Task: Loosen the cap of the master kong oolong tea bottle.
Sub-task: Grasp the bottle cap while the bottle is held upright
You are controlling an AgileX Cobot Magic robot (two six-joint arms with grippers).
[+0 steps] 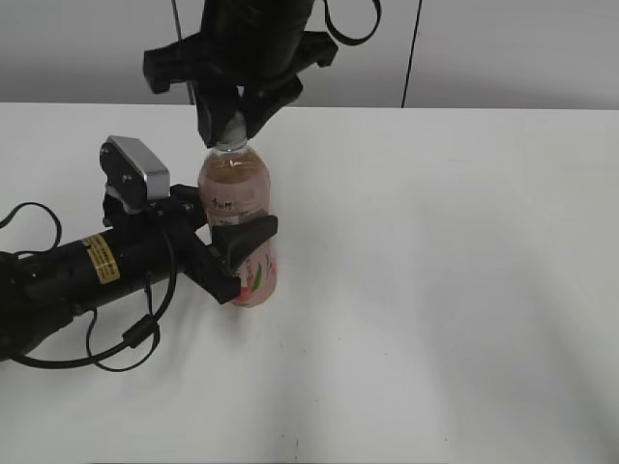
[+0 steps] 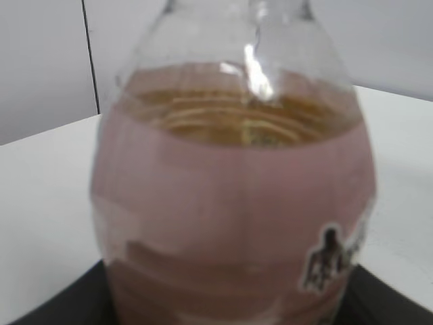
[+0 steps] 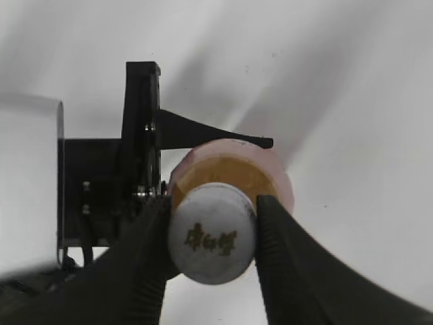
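The master kong oolong tea bottle (image 1: 235, 198) stands upright on the white table, amber-brown tea inside and a pink label low down. It fills the left wrist view (image 2: 233, 196). My left gripper (image 1: 242, 253) is shut on its lower body from the left. My right gripper (image 1: 232, 124) comes down from above and is shut on the white cap (image 3: 212, 233), one black finger on each side, right gripper (image 3: 212, 223). The cap shows gold-brown characters on top. In the exterior view the cap is mostly hidden by the fingers.
The white table (image 1: 435, 271) spreads to the right and front of the bottle. The left arm with its black cables (image 1: 87, 280) lies across the table's left side. A grey wall stands behind the far edge.
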